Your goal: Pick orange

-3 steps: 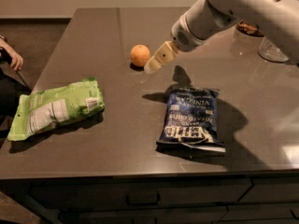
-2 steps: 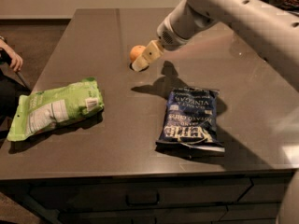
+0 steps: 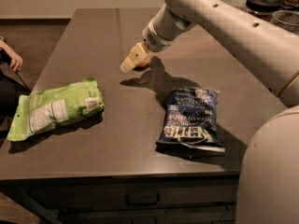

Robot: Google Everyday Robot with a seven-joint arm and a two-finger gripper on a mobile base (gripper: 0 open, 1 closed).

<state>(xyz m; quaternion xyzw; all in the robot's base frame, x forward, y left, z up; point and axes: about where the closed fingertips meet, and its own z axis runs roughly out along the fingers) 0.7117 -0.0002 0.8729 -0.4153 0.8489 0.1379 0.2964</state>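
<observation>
Dark desk (image 3: 93, 41); white robot arm (image 3: 224, 27) reaching down over its middle. Green chip bag (image 3: 56, 107) lies left, blue chip bag (image 3: 191, 120) right. The gripper (image 3: 127, 65) overlaps the orange (image 3: 144, 61) at mid-desk; it is still open, not gripping it yet.

The tool (image 3: 128, 66), in front of the orange (image 3: 144, 63), hides most of it.

**Arm in from the right, end effector (image 3: 132, 61) angled down**

My white arm (image 3: 243, 36) rises from the lower right and crosses to the upper middle of the view. From there the wrist (image 3: 156, 34) slopes down-left, and the tan end effector points that way.
</observation>
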